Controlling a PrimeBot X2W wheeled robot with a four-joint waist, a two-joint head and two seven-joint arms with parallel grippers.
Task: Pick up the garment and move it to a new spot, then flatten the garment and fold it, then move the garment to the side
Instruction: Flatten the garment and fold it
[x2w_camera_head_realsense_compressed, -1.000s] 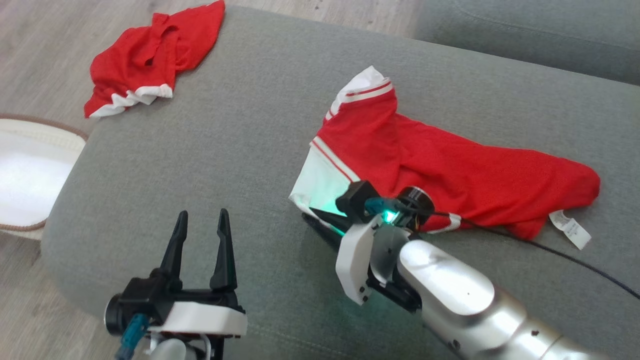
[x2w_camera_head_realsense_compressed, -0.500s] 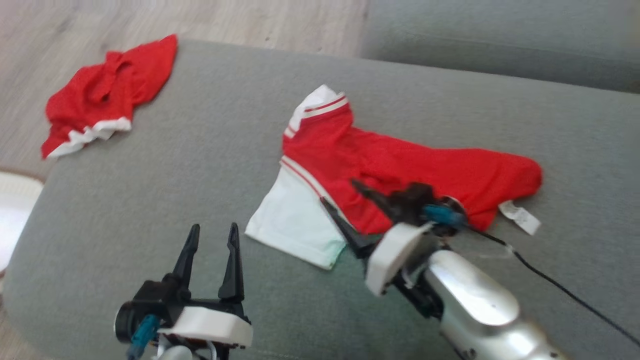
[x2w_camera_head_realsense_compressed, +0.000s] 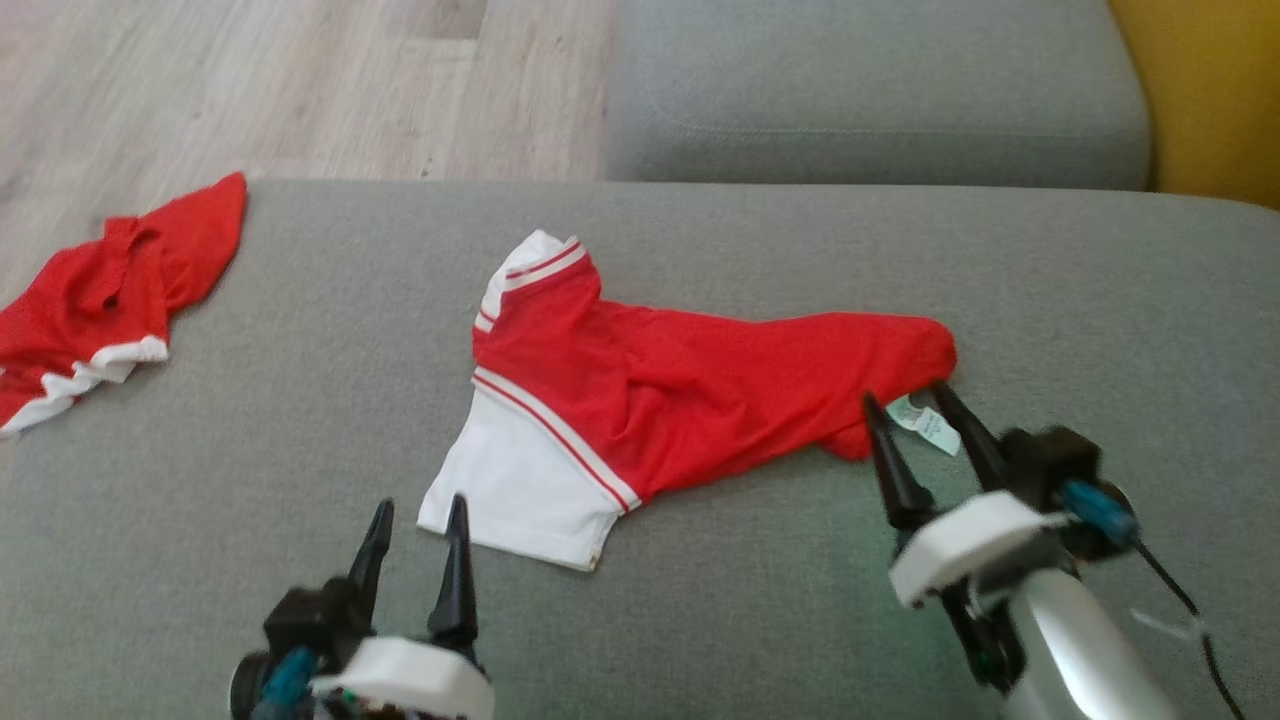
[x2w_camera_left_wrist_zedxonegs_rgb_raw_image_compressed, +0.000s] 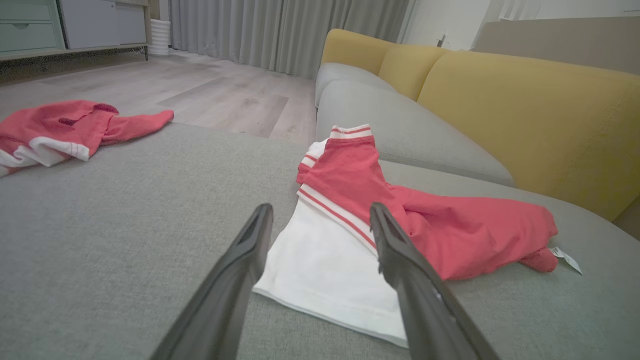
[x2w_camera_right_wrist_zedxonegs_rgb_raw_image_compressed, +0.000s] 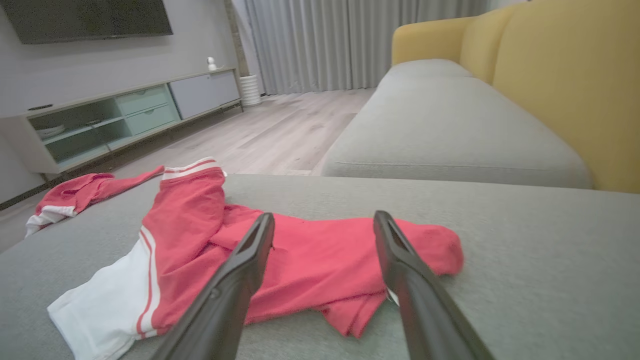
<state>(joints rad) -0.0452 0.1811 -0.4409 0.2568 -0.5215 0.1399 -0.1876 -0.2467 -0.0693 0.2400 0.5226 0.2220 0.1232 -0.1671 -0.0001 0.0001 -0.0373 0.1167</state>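
Observation:
The garment (x2w_camera_head_realsense_compressed: 700, 400) is a red top with a white panel and striped trim, lying crumpled on the grey sofa seat (x2w_camera_head_realsense_compressed: 300, 420). My left gripper (x2w_camera_head_realsense_compressed: 420, 503) is open just short of its white corner, which shows between the fingers in the left wrist view (x2w_camera_left_wrist_zedxonegs_rgb_raw_image_compressed: 321, 205). My right gripper (x2w_camera_head_realsense_compressed: 903, 392) is open at the garment's right red end, its tips either side of a white label (x2w_camera_head_realsense_compressed: 925, 422) and holding nothing. The right wrist view looks across the red cloth (x2w_camera_right_wrist_zedxonegs_rgb_raw_image_compressed: 310, 260) past the open right gripper (x2w_camera_right_wrist_zedxonegs_rgb_raw_image_compressed: 325, 214).
A second red and white garment (x2w_camera_head_realsense_compressed: 100, 300) lies at the seat's left edge, partly over the side. Beyond are another grey seat (x2w_camera_head_realsense_compressed: 870, 100), a yellow backrest (x2w_camera_head_realsense_compressed: 1210, 90) and wooden floor (x2w_camera_head_realsense_compressed: 250, 80). A black cable (x2w_camera_head_realsense_compressed: 1180, 600) trails from my right wrist.
My right gripper has opened, left the garment's white part and swung to its right red end. The head camera has turned, shifting the whole picture. The left gripper stays open.

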